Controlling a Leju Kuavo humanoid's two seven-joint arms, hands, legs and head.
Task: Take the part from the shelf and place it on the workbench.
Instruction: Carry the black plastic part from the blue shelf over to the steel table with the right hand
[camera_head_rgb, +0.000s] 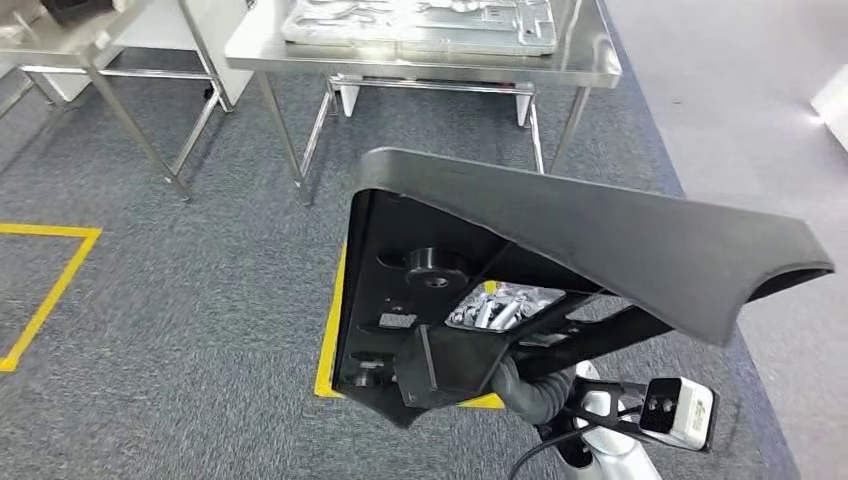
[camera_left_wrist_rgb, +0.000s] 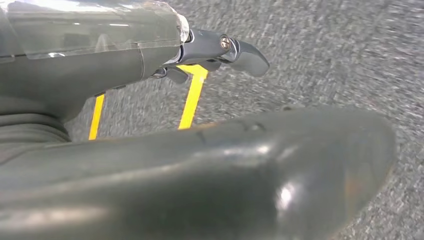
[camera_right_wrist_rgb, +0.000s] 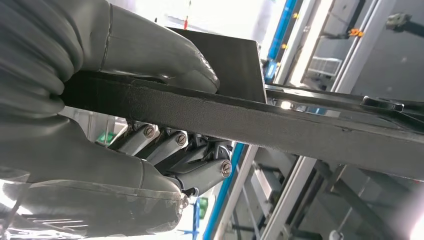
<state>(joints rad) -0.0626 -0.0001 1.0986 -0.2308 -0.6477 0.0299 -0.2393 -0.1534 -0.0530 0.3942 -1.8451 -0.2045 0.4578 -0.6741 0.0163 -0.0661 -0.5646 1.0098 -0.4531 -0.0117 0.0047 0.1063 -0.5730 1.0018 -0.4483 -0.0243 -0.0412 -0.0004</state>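
The part is a large black moulded panel (camera_head_rgb: 600, 240) with a curved top face and a ribbed underside carrying round bosses. It hangs in the air in front of me, above the carpet. My right hand (camera_head_rgb: 497, 308) grips it from below, its silver fingers visible through the part's underside. Close up, the thumb (camera_right_wrist_rgb: 160, 50) presses one face of the part's edge (camera_right_wrist_rgb: 300, 125) and the fingers (camera_right_wrist_rgb: 200, 170) clamp the other. My left hand (camera_left_wrist_rgb: 100, 65) hangs over the carpet, its fingers (camera_left_wrist_rgb: 245, 55) stretched out and holding nothing. The steel workbench (camera_head_rgb: 590, 60) stands ahead.
A grey moulded tray (camera_head_rgb: 420, 25) lies on the workbench. A second steel table (camera_head_rgb: 60, 45) stands at the far left. Yellow tape (camera_head_rgb: 50, 290) marks squares on the grey carpet, one (camera_head_rgb: 330, 340) partly under the part. Pale floor (camera_head_rgb: 740, 90) runs along the right.
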